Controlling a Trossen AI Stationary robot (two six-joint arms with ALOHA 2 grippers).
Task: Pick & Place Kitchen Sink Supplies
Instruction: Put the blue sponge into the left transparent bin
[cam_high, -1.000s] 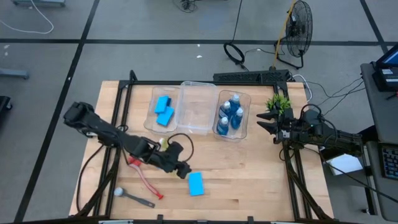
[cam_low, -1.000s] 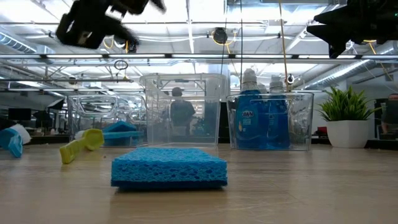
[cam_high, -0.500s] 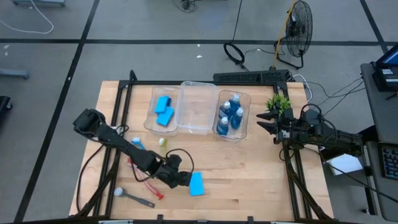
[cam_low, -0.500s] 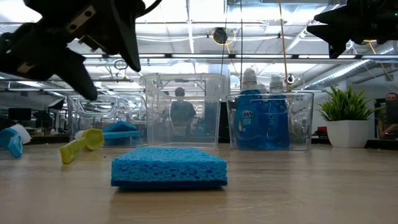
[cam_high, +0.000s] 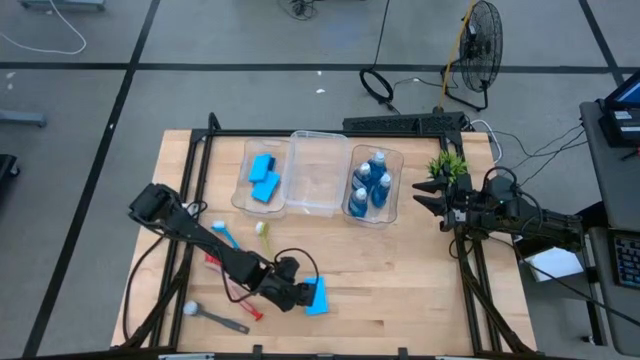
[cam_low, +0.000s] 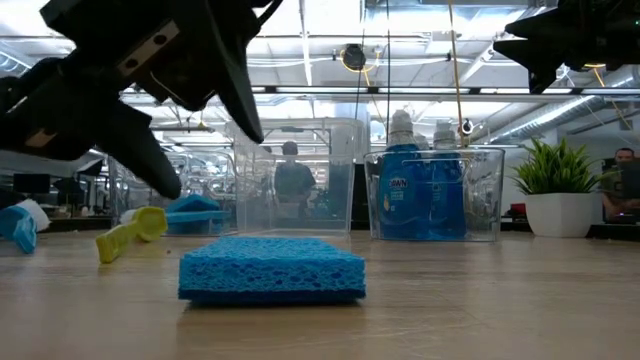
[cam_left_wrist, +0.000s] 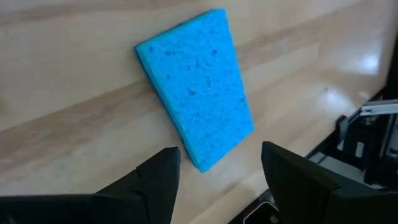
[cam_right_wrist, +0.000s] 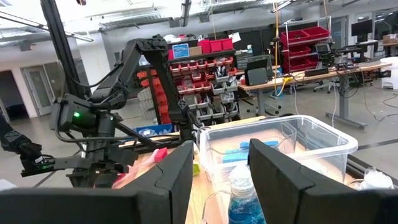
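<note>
- Left arm stretches from the table's left edge toward the middle of the front edge, bent low, its left gripper (cam_high: 303, 296) spread open just over the near end of a loose sponge (cam_high: 316, 296); the fingers (cam_left_wrist: 155, 180) stand either side of that end without touching it.
- Right arm is folded up at the right edge of the table (cam_high: 420, 270), level, with the right gripper (cam_high: 425, 196) raised beside the potted plant (cam_high: 449, 165); its fingers (cam_right_wrist: 168, 180) are parted with nothing between them.
- The sponge is a flat bright-blue rectangle with a pitted, porous face, lying on pale wood planks near the front edge.
- Three clear plastic bins sit in a row along the back edge. The left bin (cam_high: 262, 176) holds two more blue sponges (cam_high: 263, 178). The middle bin (cam_high: 318, 172) looks bare. The right bin (cam_high: 376, 184) holds bottles (cam_high: 372, 182) of blue liquid with pale caps, standing upright.
- One bottle (cam_low: 401, 190) carries a label; its letters look like "awn", partly hidden by the bin wall.
- Brushes lie toward the front-left corner: a blue one (cam_high: 224, 236), a yellow-green one (cam_high: 262, 229), a red one (cam_high: 236, 290) partly under the arm, and a grey-black one (cam_high: 215, 317) with a pale round head.
- A person (cam_low: 292, 180) shows far behind the middle bin, in the room beyond the table.
</note>
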